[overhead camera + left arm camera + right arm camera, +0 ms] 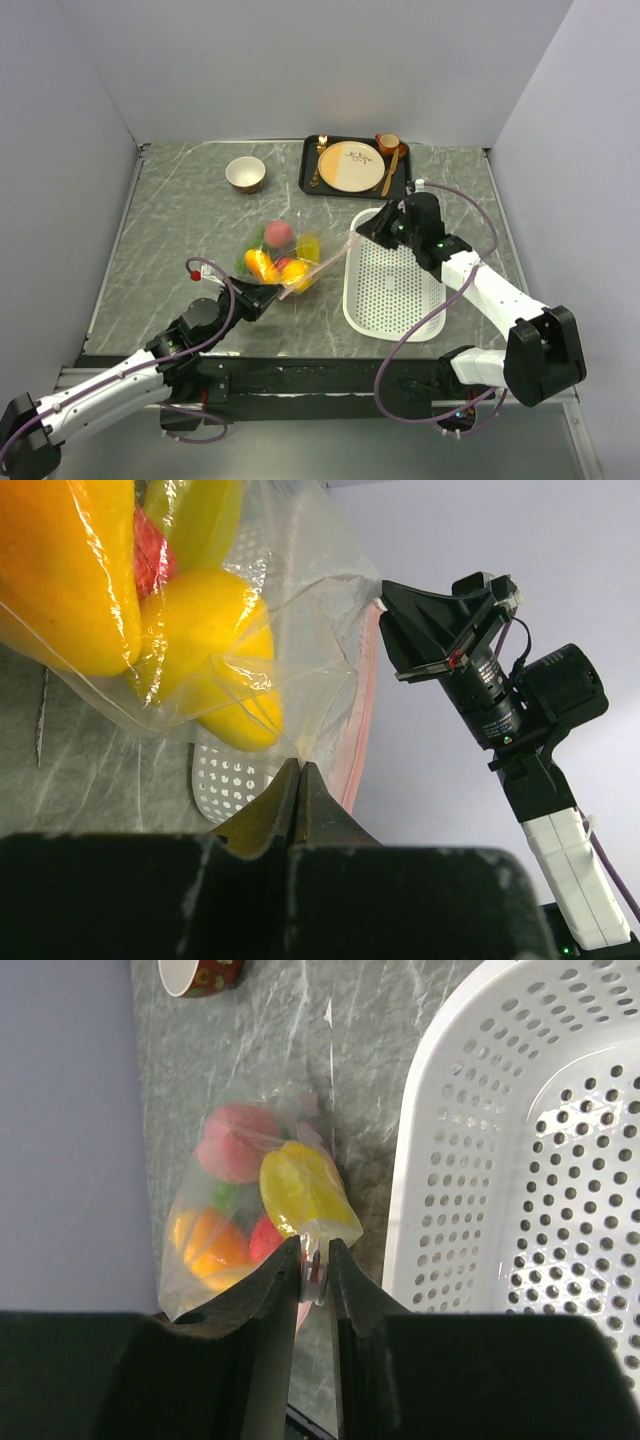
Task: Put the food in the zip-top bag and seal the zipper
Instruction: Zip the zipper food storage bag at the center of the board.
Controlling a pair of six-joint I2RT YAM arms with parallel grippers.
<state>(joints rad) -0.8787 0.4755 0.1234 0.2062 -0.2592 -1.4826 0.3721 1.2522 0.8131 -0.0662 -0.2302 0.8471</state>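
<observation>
**A:** Where is the bag (285,262) now?

**B:** It is near the middle of the worktop (180,230), just left of the basket (395,290). All the food (305,1195) that I can see is inside it.

**A:** And the zipper (318,267)?

**B:** Its long axis goes diagonally, from a near-left end to a far-right end, and one arm is at each end. The left end effector (300,780) is at the near-left end. Its fingers are together and pinch the bag film just beside the strip. The right end effector (316,1260) is at the far-right end. Its fingers are only narrowly apart, with the strip between them. I cannot tell if they already press it.

**A:** Which arm should do the sealing?

**B:** I think the right one. From it the strip runs straight toward the left end effector, so it would slide along this line, to the near-left. The left one would serve as anchor. In my judgement the mouth is not yet pressed closed along its length.
</observation>
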